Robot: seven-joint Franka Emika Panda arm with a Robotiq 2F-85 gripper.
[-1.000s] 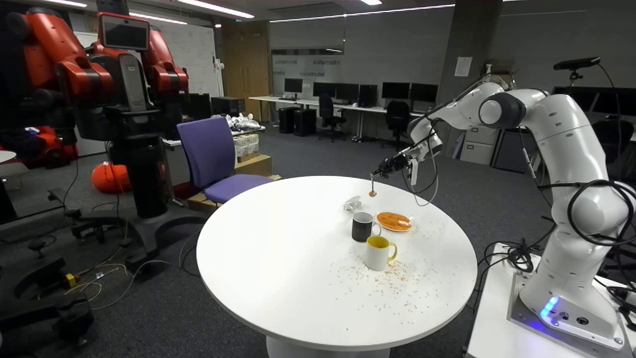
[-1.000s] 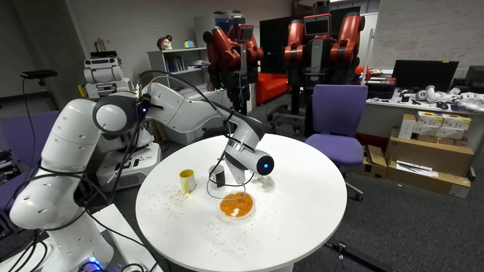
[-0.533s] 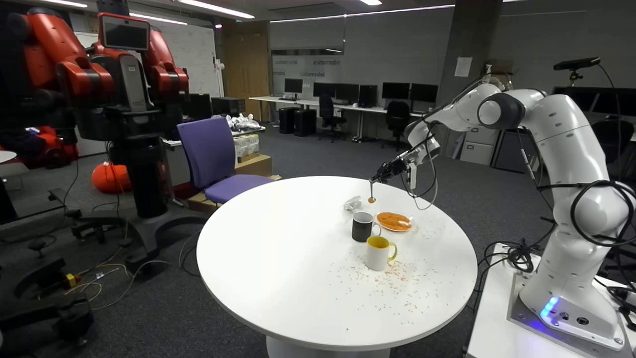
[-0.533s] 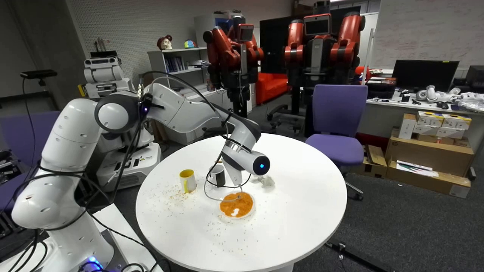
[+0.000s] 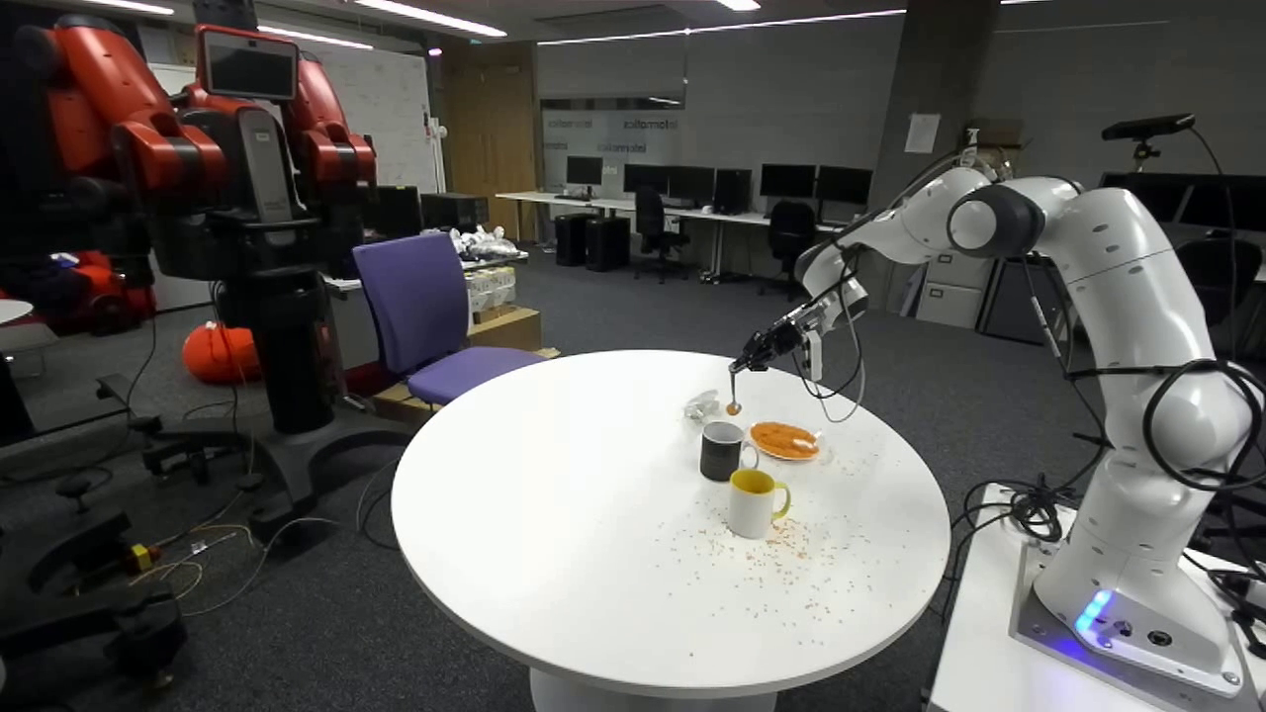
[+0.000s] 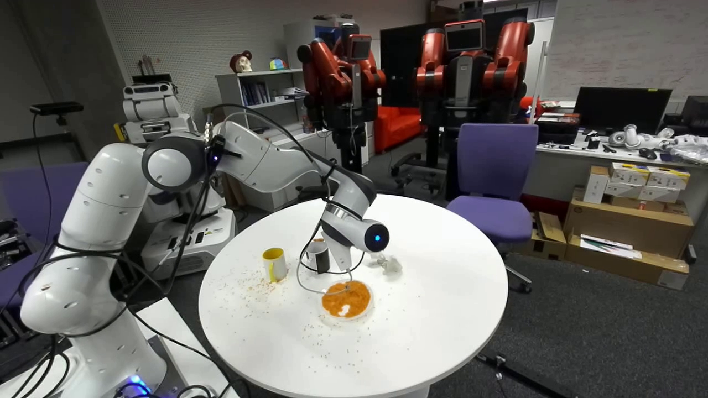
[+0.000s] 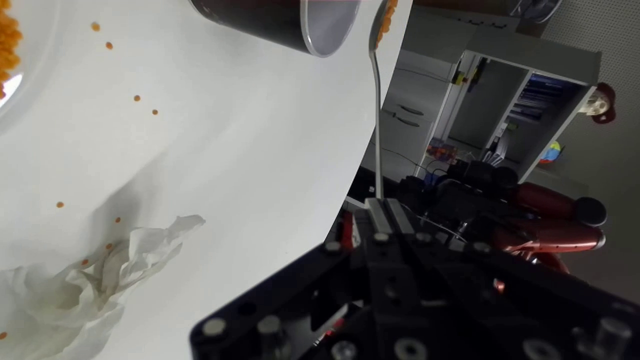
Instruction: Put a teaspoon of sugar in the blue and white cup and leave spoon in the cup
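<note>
Spoon [image 7: 377, 102] in tool [image 7: 385, 210], lower than before

In an exterior view, light is supplied by ceiling strip lights [image 5: 430, 17], seen high above the gripper [image 5: 735, 367]. The white table [image 5: 554, 514] below it is brightly lit, while the room [image 5: 584, 307] behind is left dim. In the wrist view, a soft-edged shadow [image 7: 120, 210] is thrown on the white table to the left of the fingertips [image 7: 375, 215], just beside the crumpled paper [image 7: 95, 305]. A dull sheen is shown along the spoon [image 7: 378, 125] ahead of them. The gripper's nearest parts are rendered nearly black, and their edges are blurred.
</note>
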